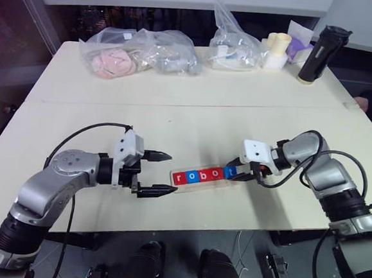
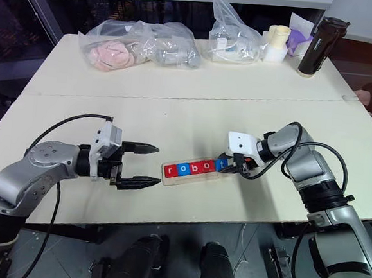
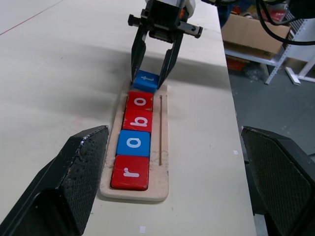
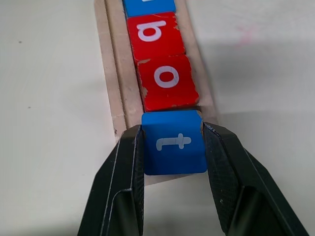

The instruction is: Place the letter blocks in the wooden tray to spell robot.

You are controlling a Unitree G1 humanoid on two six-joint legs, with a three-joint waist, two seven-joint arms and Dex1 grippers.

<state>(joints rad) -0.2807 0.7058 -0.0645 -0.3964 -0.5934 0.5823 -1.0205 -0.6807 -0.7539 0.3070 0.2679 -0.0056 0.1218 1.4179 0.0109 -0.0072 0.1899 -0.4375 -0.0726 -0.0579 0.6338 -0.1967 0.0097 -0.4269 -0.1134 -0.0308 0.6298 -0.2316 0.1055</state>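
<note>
The wooden tray (image 1: 208, 182) lies near the table's front edge between my two grippers. In its slot stand a red r (image 3: 130, 172), a blue o (image 3: 134, 142), a red b (image 3: 138, 120) and a red o (image 3: 140, 101), side by side. My right gripper (image 4: 173, 132) is shut on the blue t block (image 4: 173, 142), which is at the tray's right end against the red o. My left gripper (image 1: 170, 172) hangs open just off the tray's left end, its fingers (image 3: 74, 182) apart and holding nothing.
At the back of the table lie clear plastic bags (image 1: 138, 51) of items, a second bag (image 1: 235, 43), a cream cup (image 1: 277, 51) and a black bottle (image 1: 318, 53). The tray lies close to the table's front edge (image 1: 185, 232).
</note>
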